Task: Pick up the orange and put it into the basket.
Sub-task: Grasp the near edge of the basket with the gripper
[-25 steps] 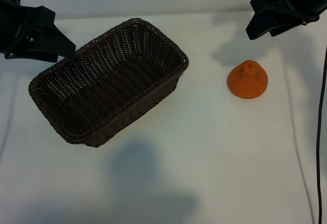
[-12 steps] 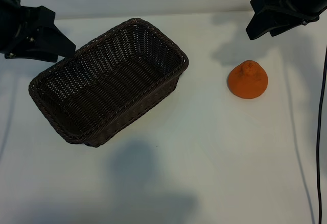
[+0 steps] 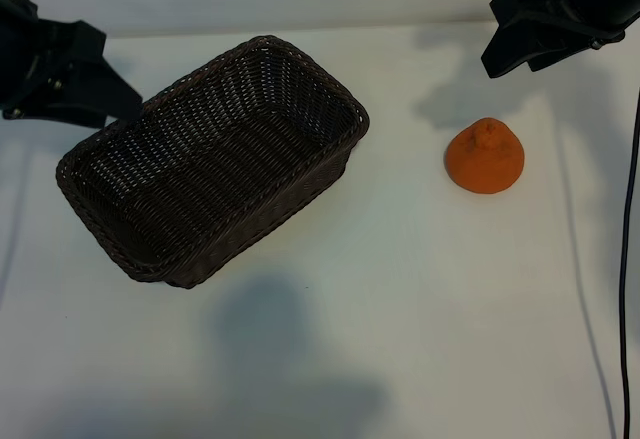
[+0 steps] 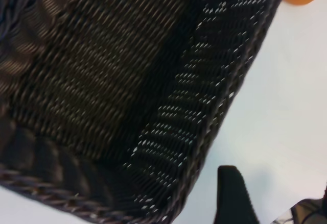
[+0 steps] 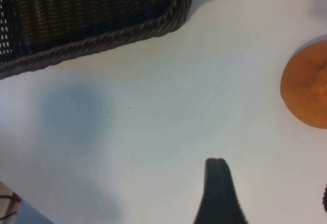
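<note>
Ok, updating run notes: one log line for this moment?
orange: on table, untouched | basket: empty | left claw: open, beside basket | right claw: open, above orange

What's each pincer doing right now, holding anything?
Left pincer: open, empty, at the basket's far left edge.
Right pincer: open, empty, above the orange.

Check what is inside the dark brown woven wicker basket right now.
Nothing: the dark brown woven wicker basket shows only bare weave. The small knobby orange fruit sits on the white table beside it. Its underside is covered.
</note>
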